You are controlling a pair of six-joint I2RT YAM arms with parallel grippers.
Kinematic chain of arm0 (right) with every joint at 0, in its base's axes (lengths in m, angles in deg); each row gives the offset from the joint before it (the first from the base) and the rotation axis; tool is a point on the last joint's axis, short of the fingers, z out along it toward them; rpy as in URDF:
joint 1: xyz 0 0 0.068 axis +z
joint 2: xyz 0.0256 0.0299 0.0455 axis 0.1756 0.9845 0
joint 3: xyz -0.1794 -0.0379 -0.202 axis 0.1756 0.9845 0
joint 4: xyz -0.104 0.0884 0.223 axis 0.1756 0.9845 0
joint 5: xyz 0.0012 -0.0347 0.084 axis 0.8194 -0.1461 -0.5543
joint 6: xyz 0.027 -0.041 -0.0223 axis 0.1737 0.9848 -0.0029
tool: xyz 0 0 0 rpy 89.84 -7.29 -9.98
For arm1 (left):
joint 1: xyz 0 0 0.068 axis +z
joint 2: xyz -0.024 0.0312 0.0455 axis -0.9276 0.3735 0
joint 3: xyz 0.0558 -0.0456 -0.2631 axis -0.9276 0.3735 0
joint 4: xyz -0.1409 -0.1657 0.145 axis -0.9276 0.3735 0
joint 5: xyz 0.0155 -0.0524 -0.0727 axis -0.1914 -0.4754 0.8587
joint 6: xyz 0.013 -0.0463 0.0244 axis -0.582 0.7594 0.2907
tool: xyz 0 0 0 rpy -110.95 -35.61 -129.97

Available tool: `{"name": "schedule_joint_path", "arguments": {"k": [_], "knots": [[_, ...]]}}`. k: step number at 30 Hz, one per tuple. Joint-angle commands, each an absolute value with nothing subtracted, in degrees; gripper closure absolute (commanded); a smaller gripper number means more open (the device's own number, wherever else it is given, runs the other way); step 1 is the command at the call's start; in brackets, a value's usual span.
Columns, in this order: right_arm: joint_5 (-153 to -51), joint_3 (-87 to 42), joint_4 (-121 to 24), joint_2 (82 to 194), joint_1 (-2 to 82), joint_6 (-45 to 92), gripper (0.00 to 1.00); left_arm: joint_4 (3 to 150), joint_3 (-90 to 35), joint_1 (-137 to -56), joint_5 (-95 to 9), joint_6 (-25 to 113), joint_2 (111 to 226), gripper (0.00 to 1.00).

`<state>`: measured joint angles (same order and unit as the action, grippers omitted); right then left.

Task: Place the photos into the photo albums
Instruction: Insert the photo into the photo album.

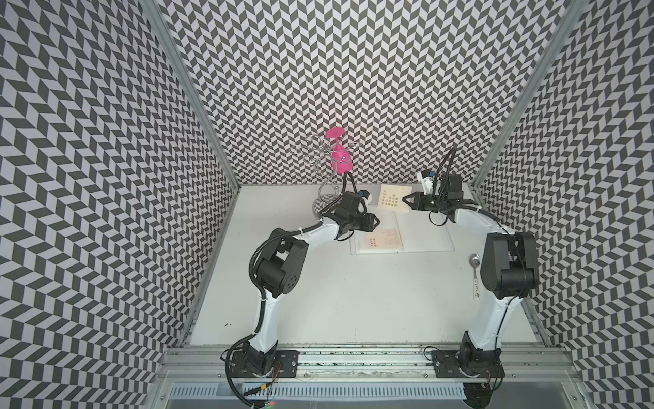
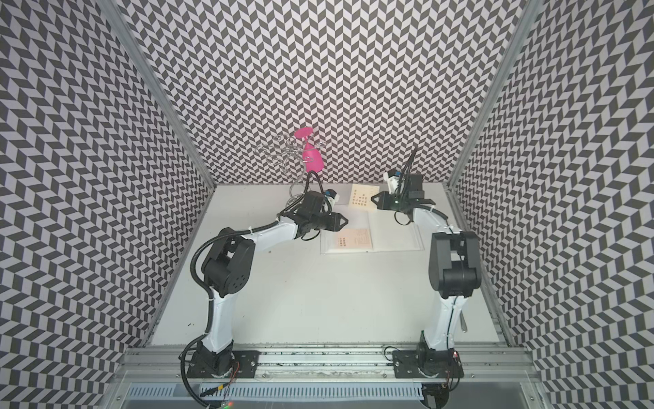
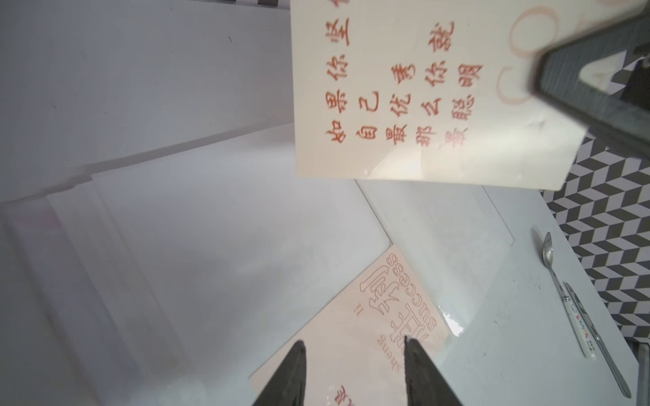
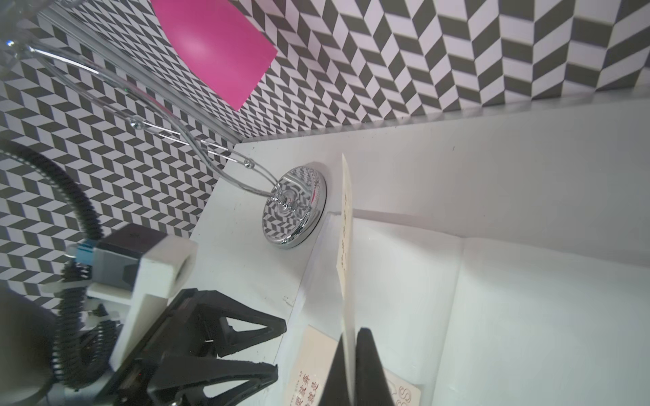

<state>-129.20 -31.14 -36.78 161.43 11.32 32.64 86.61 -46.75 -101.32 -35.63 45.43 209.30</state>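
An open thin white photo album [image 1: 424,233] holds one peach printed card [image 1: 384,241]. Right end effector [image 1: 406,202] clamps a cream red-lettered card [image 1: 389,200] above it; left end effector [image 1: 377,222] gapes empty.

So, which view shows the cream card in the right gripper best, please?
The left wrist view: the cream card shows large, red characters legible. Both top views show it small; the right wrist view sees only its edge.
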Motion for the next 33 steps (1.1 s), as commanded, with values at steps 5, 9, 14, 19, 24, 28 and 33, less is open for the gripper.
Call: {"name": "schedule_joint_path", "arguments": {"k": [5, 9, 14, 19, 24, 28, 33], "knots": [[-126.9, -32.5, -31.7, 164.0, 7.3, 36.2, 0.97, 95.8, -61.1, -101.8, -32.0, 44.1, 219.9, 0.53], [-126.0, -32.9, -29.1, 165.5, 5.8, 36.7, 0.97, 99.3, -64.0, -101.8, -33.7, 43.2, 223.5, 0.53], [-125.4, -33.3, -26.8, 167.0, 5.1, 37.8, 0.96, 100.5, -61.0, -100.3, -35.5, 43.9, 224.2, 0.53], [-124.4, -33.4, -26.7, 166.8, 5.0, 37.8, 0.97, 100.1, -55.9, -98.0, -36.3, 45.0, 223.4, 0.54], [-122.5, -33.9, -26.3, 166.4, 4.8, 38.0, 0.97, 99.2, -52.8, -97.4, -36.5, 44.9, 222.3, 0.54], [-121.0, -34.4, -25.5, 166.0, 4.8, 38.3, 0.97, 98.2, -51.0, -97.4, -36.6, 44.9, 221.4, 0.54], [-120.4, -34.9, -24.9, 165.7, 4.7, 38.4, 0.96, 97.9, -50.2, -97.8, -36.2, 44.9, 221.1, 0.54]]}}
